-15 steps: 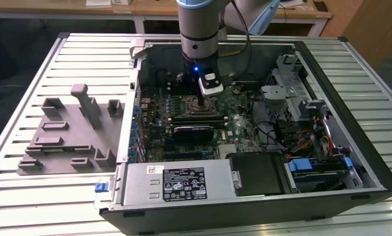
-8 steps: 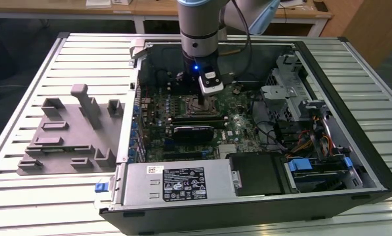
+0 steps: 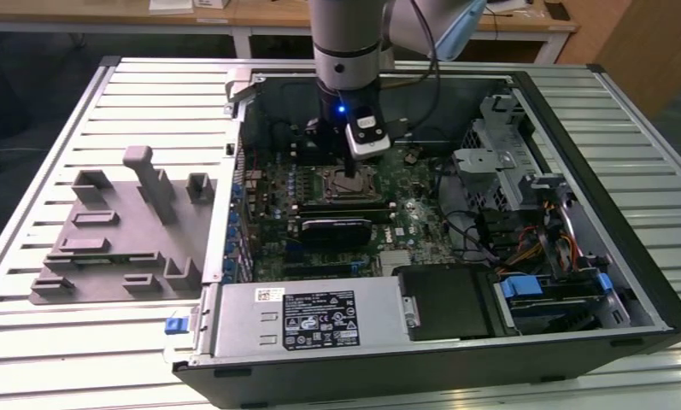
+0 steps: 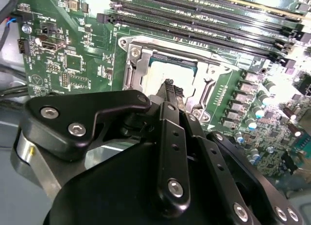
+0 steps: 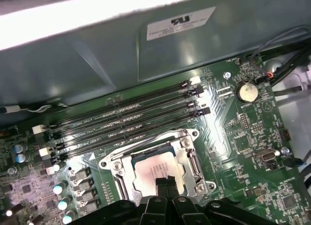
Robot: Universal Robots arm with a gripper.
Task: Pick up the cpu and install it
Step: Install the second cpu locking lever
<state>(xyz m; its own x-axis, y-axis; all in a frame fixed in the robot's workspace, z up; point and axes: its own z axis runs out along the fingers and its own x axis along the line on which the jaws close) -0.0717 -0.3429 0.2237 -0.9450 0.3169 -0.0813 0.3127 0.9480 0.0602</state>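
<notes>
Slatted tabletop (image 3: 112,102), open case: pincer (image 5: 166,182) tips together over the cpu (image 5: 155,169), seemingly seated in its socket (image 5: 192,159); any sideways nudge risks bent pins.

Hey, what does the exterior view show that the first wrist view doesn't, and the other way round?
Exterior view alone: the grey fixture blocks on the slatted table, the power supply and the drive cage. First wrist view alone: the round coin battery and the memory slots close up. Both: the gripper above the cpu seated in its socket.
</notes>
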